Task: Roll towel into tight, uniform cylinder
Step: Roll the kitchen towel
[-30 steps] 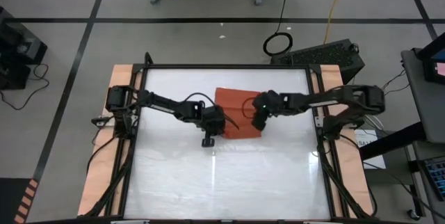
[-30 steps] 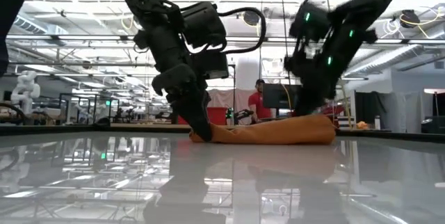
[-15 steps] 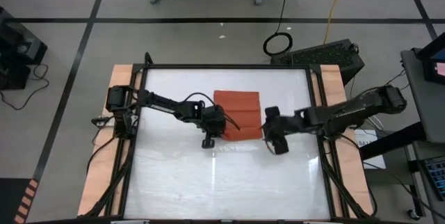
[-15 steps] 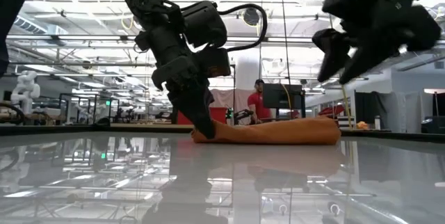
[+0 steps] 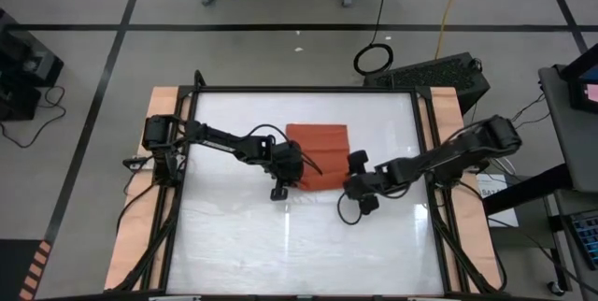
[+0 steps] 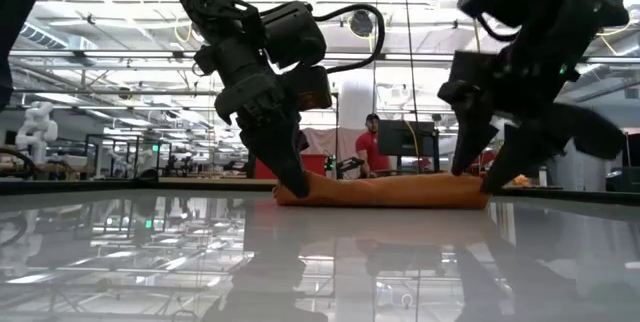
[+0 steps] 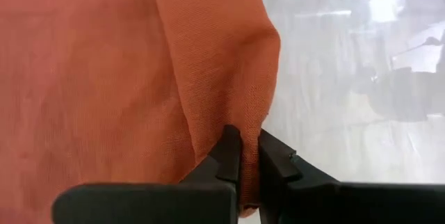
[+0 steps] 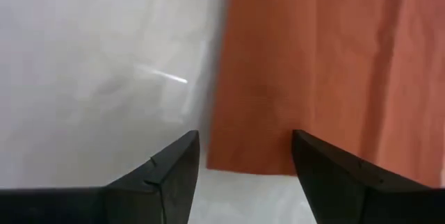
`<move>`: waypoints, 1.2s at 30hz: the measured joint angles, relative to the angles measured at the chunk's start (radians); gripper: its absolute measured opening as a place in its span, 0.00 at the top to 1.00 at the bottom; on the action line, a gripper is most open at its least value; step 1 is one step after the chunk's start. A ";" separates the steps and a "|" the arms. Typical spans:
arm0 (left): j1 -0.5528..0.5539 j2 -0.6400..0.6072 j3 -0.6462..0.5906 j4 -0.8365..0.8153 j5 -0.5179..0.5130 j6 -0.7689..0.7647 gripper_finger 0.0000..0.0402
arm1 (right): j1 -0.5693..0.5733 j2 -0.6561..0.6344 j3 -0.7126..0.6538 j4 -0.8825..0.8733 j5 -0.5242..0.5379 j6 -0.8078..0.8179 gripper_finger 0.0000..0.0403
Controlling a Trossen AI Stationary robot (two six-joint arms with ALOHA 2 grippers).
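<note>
The rust-orange towel [image 5: 318,147] lies on the white table, far of centre, and shows in the low view [image 6: 390,190] as a low rumpled strip. My left gripper [image 5: 280,185] is shut on the towel's near left corner. My right gripper [image 5: 358,198] is open and low over the towel's near right corner. In the right wrist view its two fingers [image 8: 182,161] stand on either side of the towel's edge [image 8: 243,161]. I cannot tell whether they touch the cloth. My left gripper pinches a raised fold of the towel [image 7: 245,123] at its near left corner between its two fingers [image 7: 228,156]. The fingers slant down from above and from the table's left [image 6: 297,187]. The rest of the towel lies slack on the table.
The glossy white tabletop [image 5: 299,245] stretches bare toward the near edge. Wooden side boards and black frame rails [image 5: 173,207] run along the left and right sides. The room behind shows in the low view, with a person far off [image 6: 372,147].
My right gripper has come off the towel's top, risen and gone toward the table's right and near edges. It has then come down at the towel's near right corner, open. The towel stays in place.
</note>
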 joint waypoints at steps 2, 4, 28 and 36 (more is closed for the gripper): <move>0.000 0.000 0.000 0.000 0.008 0.000 0.96 | -0.008 0.023 0.000 0.012 0.016 0.005 0.47; 0.000 0.000 0.000 0.000 0.010 0.001 0.96 | -0.018 0.043 0.000 0.035 -0.010 0.002 0.48; 0.008 -0.002 0.002 0.011 0.284 -0.137 0.95 | -0.162 -0.047 -0.048 0.099 -0.624 0.427 0.99; 0.010 -0.002 0.002 0.019 0.299 -0.314 0.95 | -0.219 -0.055 -0.047 0.055 -0.805 0.509 0.99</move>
